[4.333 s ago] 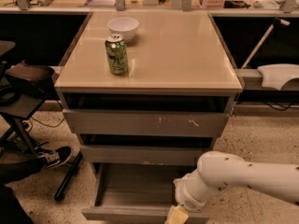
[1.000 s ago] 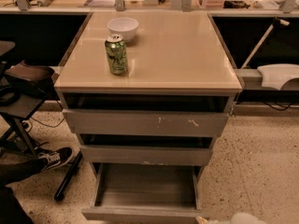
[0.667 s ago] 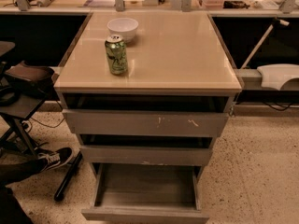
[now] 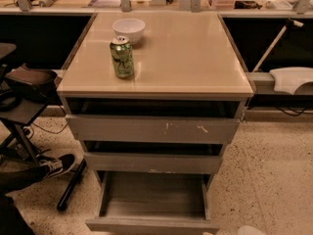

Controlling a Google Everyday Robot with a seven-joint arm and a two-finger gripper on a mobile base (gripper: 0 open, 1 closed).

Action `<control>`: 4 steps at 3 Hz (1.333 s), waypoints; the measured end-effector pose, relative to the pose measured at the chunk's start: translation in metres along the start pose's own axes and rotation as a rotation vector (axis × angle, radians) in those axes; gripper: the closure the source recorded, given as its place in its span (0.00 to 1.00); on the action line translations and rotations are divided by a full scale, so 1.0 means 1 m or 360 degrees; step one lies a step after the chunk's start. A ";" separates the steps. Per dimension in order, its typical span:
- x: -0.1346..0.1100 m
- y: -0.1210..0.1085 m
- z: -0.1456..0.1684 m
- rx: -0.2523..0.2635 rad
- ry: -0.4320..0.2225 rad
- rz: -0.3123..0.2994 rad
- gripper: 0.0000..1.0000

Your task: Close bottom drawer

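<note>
- my claw was out of view, so i could not tell whether it was open, closed or gripping anything.
- a pale rounded bit (image 4: 250,230) showed at the frame's bottom edge, just right of the cabinet; i could not tell what it was.
- the bottom drawer (image 4: 152,202) stood pulled well out from the cabinet toward the camera, its shallow box open to view and its plain front near the lower edge of the frame.
- the middle drawer (image 4: 152,163) sat above it, out only a little, with a pale chip on its lower edge.
- the top drawer (image 4: 152,129), the widest, was also slightly out, with a dark gap above it and white scratches on its front.
- the beige surface (image 4: 195,58) on top of the cabinet carried a green can (image 4: 122,57), upright near the left front.
- a white bowl (image 4: 128,30) stood just behind the can, nearer the back edge and close to it.
- to the left, on the speckled floor (image 4: 274,180), a black shoe (image 4: 56,165) lay beside a black bar (image 4: 71,187) that slanted down near the cabinet's lower left corner.
- a dark chair (image 4: 24,82) stood further left.
- to the right, a white object (image 4: 292,78) lay on a low ledge, close to the cabinet.
</note>
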State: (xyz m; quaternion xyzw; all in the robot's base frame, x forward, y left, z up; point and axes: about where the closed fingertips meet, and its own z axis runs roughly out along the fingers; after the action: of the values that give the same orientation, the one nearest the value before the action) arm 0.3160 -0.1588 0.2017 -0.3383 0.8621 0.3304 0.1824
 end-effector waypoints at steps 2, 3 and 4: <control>-0.049 -0.050 0.024 0.0011 -0.0118 0.0021 0.00; -0.067 -0.079 0.040 0.0018 -0.0131 0.0079 0.00; -0.095 -0.094 0.063 0.0000 -0.0105 0.0090 0.00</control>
State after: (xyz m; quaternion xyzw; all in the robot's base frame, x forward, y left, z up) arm 0.4549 -0.1233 0.1652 -0.3028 0.8648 0.3463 0.2013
